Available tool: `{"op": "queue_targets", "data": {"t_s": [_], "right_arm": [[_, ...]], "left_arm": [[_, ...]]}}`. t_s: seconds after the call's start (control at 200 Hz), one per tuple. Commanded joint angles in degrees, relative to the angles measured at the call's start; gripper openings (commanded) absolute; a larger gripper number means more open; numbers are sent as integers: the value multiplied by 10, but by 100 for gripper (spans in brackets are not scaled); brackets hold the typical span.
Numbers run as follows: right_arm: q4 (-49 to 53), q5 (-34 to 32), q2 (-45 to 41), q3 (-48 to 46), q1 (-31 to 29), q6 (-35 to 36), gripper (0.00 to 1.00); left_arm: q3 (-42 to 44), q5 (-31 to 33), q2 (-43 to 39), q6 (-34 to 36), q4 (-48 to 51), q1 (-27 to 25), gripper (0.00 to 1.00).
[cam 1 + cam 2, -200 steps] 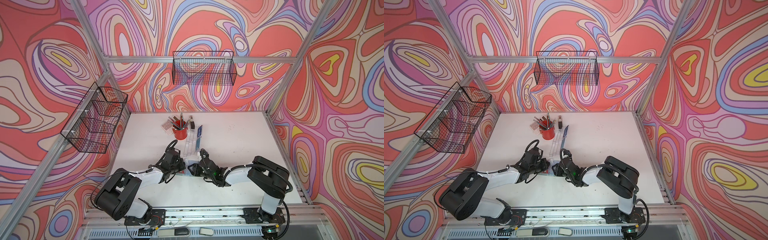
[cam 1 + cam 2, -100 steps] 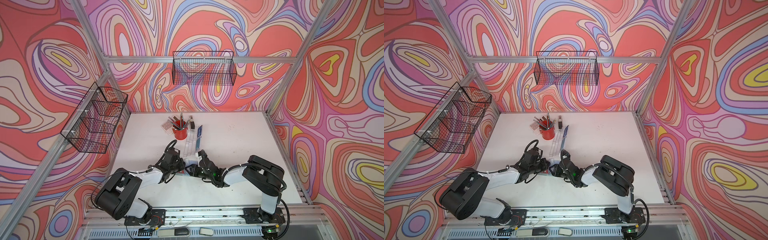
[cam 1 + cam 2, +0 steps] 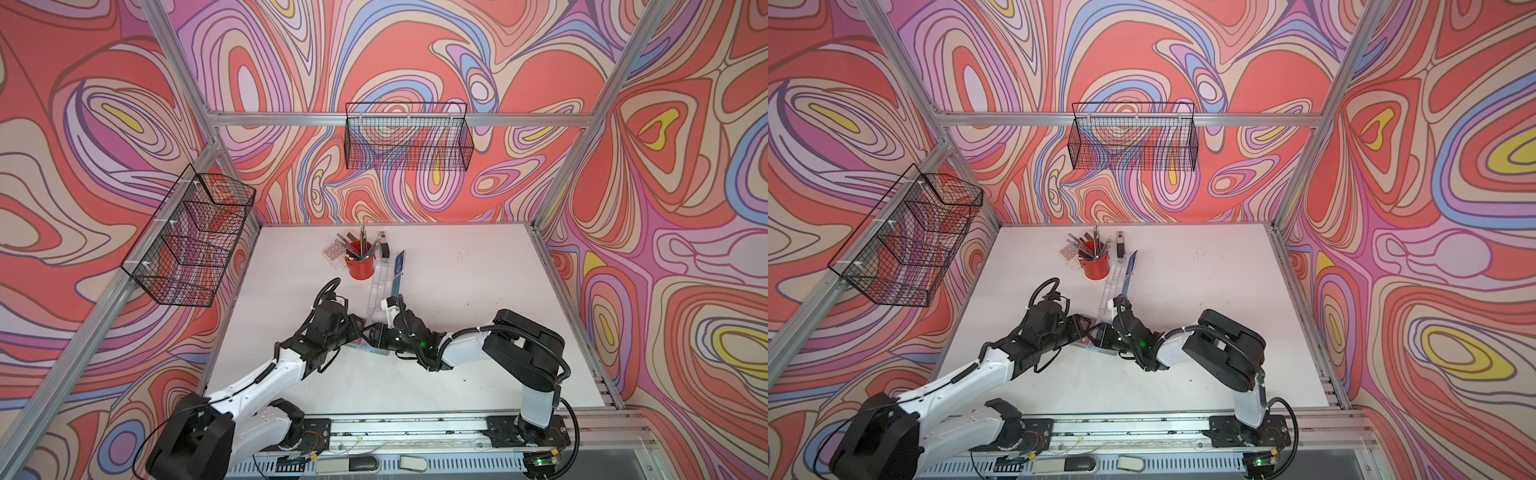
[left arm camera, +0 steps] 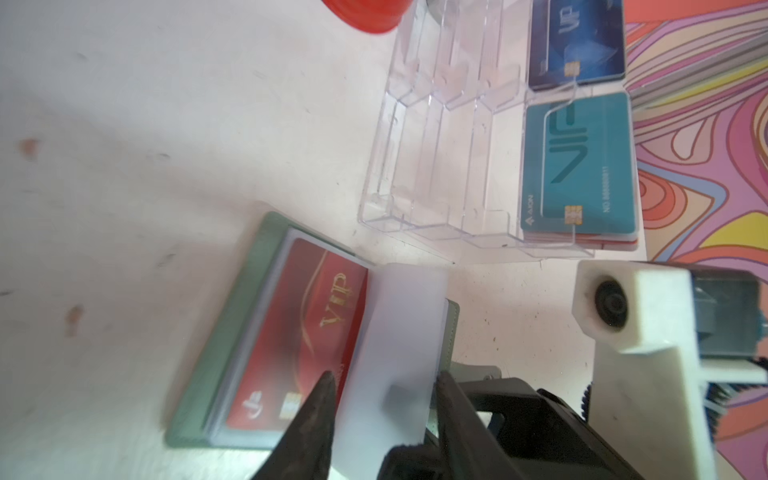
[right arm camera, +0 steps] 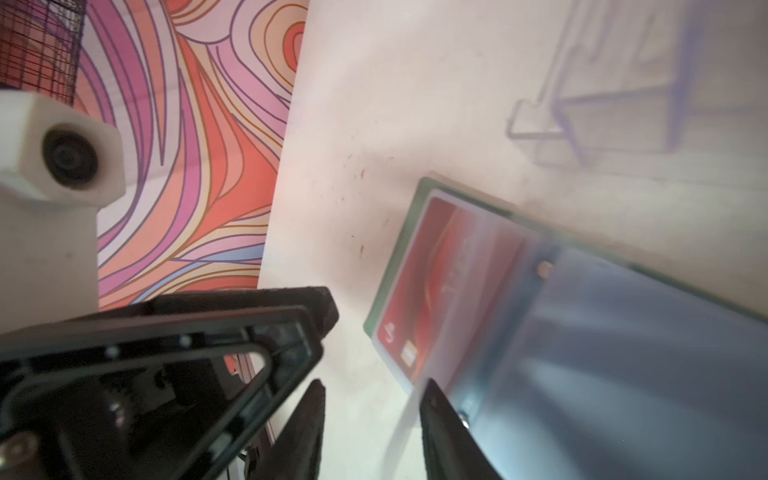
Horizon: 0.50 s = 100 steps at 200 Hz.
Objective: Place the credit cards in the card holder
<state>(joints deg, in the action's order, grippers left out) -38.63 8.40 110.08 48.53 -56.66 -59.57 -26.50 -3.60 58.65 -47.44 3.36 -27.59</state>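
The card holder, sage green, lies open on the white table, and a red VIP card sits in its clear sleeve. My left gripper stands open over the holder. A flat white card-shaped piece lies between its fingers, and whether they touch it I cannot tell. My right gripper is open, and one fingertip rests at the edge of the holder. A blue card and a teal card stand in the clear acrylic stand. In both top views the two grippers meet at the table's middle front.
A red cup with pens stands behind the clear stand, with a small keypad-like item beside it. Black wire baskets hang on the back wall and the left wall. The right wrist camera housing is close to my left gripper.
The left gripper's jaws have opened from shut. The right arm has shifted slightly toward the holder.
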Motion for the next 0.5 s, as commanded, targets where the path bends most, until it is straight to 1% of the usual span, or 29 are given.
{"op": "queue_targets", "data": {"t_s": [0.0, 0.125, 0.22, 0.26, 0.35, 0.496], "right_arm": [[22, 1, 31, 36, -10, 13, 40], [39, 1, 66, 73, -13, 17, 39], [46, 3, 90, 96, -13, 17, 38], [50, 3, 97, 102, -13, 17, 38], [62, -3, 96, 107, -13, 23, 37], [88, -23, 53, 92, -13, 42, 37]], "left_arm": [[4, 76, -56, 22, 107, 20, 53], [28, 89, -90, 30, 138, 64, 54], [46, 86, -77, 31, 132, 99, 51], [56, 71, -64, 31, 122, 112, 50], [69, 38, -14, 34, 54, 124, 46], [39, -3, 89, 43, 26, 124, 31]]}}
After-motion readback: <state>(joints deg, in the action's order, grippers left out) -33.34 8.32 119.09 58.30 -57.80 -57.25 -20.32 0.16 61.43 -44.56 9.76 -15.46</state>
